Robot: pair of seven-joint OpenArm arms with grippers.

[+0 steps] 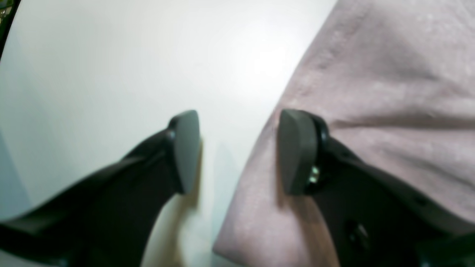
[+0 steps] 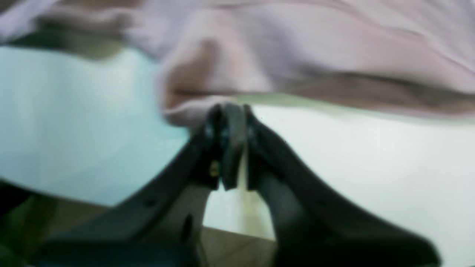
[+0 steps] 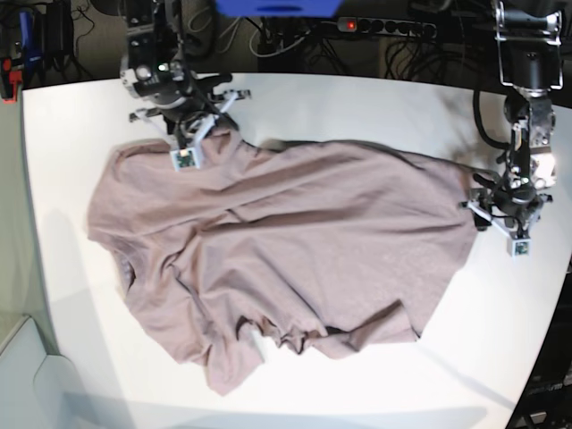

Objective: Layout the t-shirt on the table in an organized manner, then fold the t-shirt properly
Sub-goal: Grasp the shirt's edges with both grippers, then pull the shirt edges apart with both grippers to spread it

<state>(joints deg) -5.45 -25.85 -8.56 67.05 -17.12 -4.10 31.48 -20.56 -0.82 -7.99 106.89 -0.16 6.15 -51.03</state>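
Behind the bench's far edge the room is dark, with tangled black cables (image 3: 268, 40) and a power strip (image 3: 384, 27) showing a red lit switch. A blue object (image 3: 277, 7) sits at top centre. Grey floor (image 3: 13, 232) shows on the left.

The shirt (image 3: 286, 259) covered the middle of the table (image 3: 357, 103), wrinkled and bunched near its front hem. Bare white surface ran open along the far edge, the front edge and the left side — room to pass. Each arm stood at a shirt edge — cables (image 3: 411, 36) crowded beyond the far rim.
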